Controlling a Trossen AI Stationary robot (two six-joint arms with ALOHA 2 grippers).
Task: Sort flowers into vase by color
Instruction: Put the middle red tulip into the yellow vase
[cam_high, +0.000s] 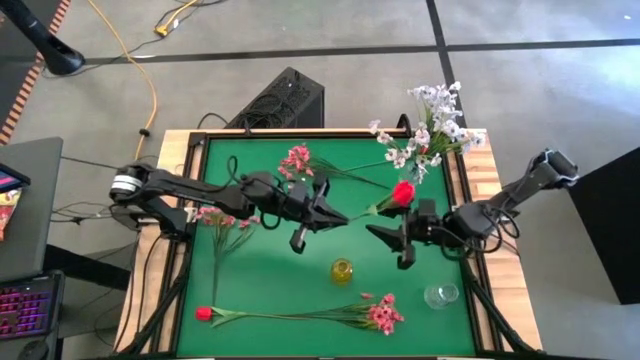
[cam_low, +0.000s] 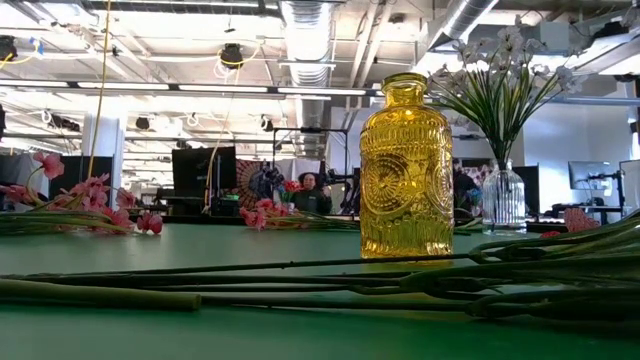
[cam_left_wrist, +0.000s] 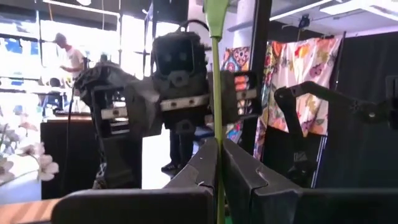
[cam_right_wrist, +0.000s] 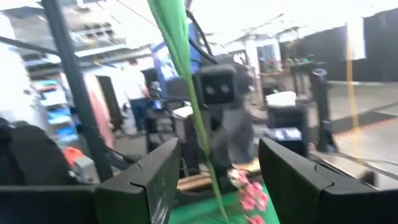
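A red tulip-like flower (cam_high: 403, 192) on a long green stem (cam_high: 365, 211) hangs in the air over the middle of the table, held by my left gripper (cam_high: 335, 214), which is shut on the stem (cam_left_wrist: 216, 93). My right gripper (cam_high: 392, 245) faces it from the right and is open. In the right wrist view the green stem (cam_right_wrist: 180, 68) passes through the gap of my right gripper (cam_right_wrist: 217, 155), apart from both fingers. The yellow glass vase (cam_high: 342, 270) (cam_low: 406, 165) stands upright just near of both grippers. White sprays (cam_high: 432, 125) stand in a clear vase (cam_low: 503, 195). My left gripper pinches the red flower's green stem (cam_left_wrist: 217, 163) between its two fingers, well below the bud. The fingers come level from the table's left and lie across the stem. The flower is lifted clear, its bud end reaching toward the right arm.
Pink sprays lie on the green mat at the far middle (cam_high: 297, 160) and under the left arm (cam_high: 225, 218). A red bud (cam_high: 204, 313) and a pink spray (cam_high: 383, 315) lie along the near edge. A small clear vase (cam_high: 441, 295) stands near right. People show beyond the table.
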